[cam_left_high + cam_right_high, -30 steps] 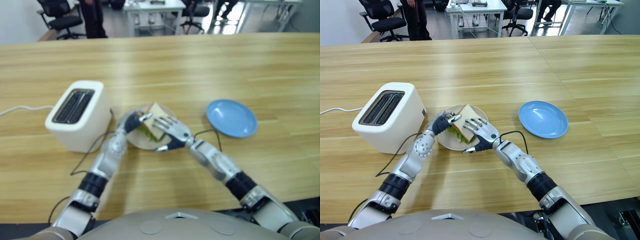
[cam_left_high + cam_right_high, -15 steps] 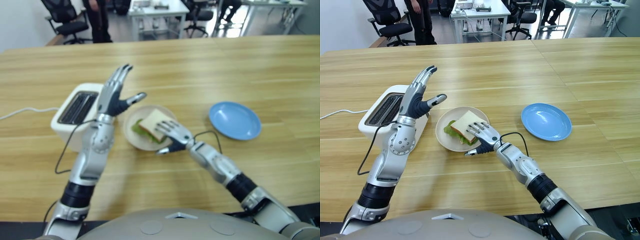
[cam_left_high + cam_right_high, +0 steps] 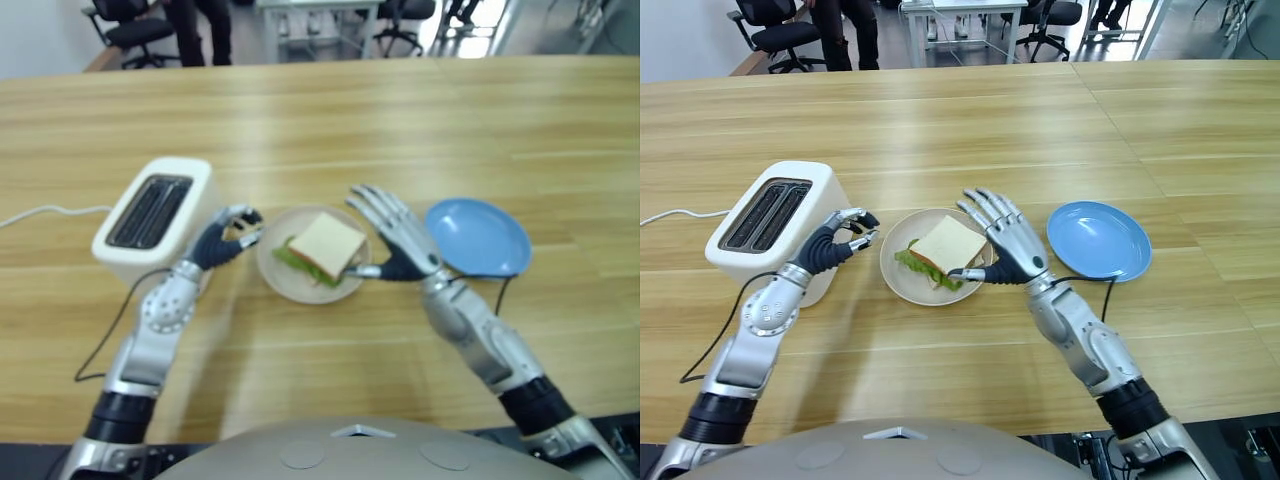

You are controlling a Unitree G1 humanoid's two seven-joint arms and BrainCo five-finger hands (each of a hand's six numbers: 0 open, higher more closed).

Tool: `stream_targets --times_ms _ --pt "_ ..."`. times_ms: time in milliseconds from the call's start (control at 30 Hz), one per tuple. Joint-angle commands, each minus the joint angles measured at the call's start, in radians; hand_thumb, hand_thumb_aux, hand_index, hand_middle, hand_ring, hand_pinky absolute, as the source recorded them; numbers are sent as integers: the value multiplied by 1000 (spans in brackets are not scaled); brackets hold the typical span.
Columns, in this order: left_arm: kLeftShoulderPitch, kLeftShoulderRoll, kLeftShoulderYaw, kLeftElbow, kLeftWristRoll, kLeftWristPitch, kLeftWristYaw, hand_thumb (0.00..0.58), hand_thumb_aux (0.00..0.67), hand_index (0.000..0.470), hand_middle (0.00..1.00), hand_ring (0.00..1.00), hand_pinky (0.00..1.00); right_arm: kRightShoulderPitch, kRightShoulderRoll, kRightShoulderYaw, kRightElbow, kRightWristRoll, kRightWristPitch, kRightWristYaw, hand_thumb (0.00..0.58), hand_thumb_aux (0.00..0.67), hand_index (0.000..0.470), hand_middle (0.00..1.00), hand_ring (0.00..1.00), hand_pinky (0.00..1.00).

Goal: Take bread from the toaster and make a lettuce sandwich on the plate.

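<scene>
On your wooden counter (image 3: 940, 130), the white toaster (image 3: 770, 225) sits left of the beige round plate (image 3: 902, 288) bearing the lettuce sandwich (image 3: 948, 243). Your right hand (image 3: 1005, 240) spreads wide at the plate's right rim, empty; your left hand (image 3: 835, 245) curls empty beside the toaster.

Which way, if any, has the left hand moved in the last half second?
Yes. The left hand has risen from the plate to beside the toaster, fingers now curled.
</scene>
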Motion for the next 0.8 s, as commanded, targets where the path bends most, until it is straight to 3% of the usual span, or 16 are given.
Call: stream_targets --times_ms 33,200,400,600,800 --pt "27 133 -2 -74 -20 25 -176 580 670 460 1000 1000 1000 63 -58 -32 -42 129 28 209 580 670 460 1000 1000 1000" --pt "160 289 -74 -120 10 95 -373 580 670 460 1000 1000 1000 179 -170 -40 -115 345 134 560 580 670 460 1000 1000 1000" --pt "215 304 -219 -127 54 185 -502 580 670 460 1000 1000 1000 274 -209 29 -199 469 216 806 580 670 460 1000 1000 1000" --pt "99 199 -373 37 176 207 -468 580 670 460 1000 1000 1000 139 -54 206 13 356 210 830 580 670 460 1000 1000 1000" --pt "-87 82 -443 297 295 158 -324 580 659 453 1000 1000 1000 -64 86 282 365 198 163 658 580 670 460 1000 1000 1000"
